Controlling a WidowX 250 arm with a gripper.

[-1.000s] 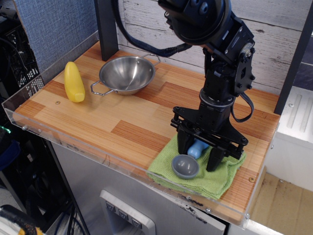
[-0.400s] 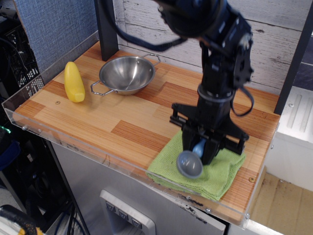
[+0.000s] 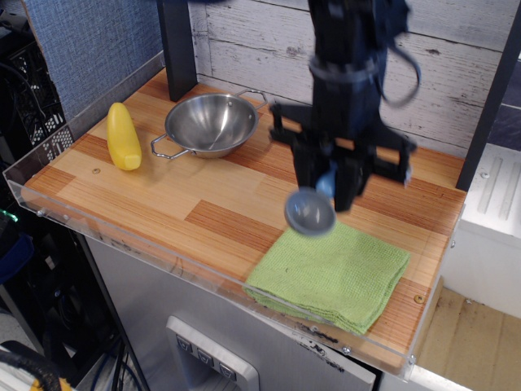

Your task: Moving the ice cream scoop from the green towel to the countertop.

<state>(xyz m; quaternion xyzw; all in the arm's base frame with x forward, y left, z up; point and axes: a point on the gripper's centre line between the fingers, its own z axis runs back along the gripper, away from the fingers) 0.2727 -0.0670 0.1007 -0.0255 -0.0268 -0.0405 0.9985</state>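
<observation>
My gripper (image 3: 330, 186) is shut on the light-blue handle of the ice cream scoop (image 3: 310, 212), whose round grey bowl hangs down and forward. The scoop is held in the air above the far left corner of the green towel (image 3: 332, 275), well clear of the cloth. The towel lies flat and bare at the front right of the wooden countertop (image 3: 163, 204). The arm rises out of the top of the view and blurs with motion.
A two-handled steel bowl (image 3: 211, 124) stands at the back of the board. A yellow pepper-like object (image 3: 123, 136) lies at the left. A clear acrylic rim (image 3: 122, 240) runs along the front edge. A dark post (image 3: 177, 49) stands at the back left.
My gripper closed on the scoop's handle on the towel, then lifted it up and back, off the cloth. The towel now lies bare.
</observation>
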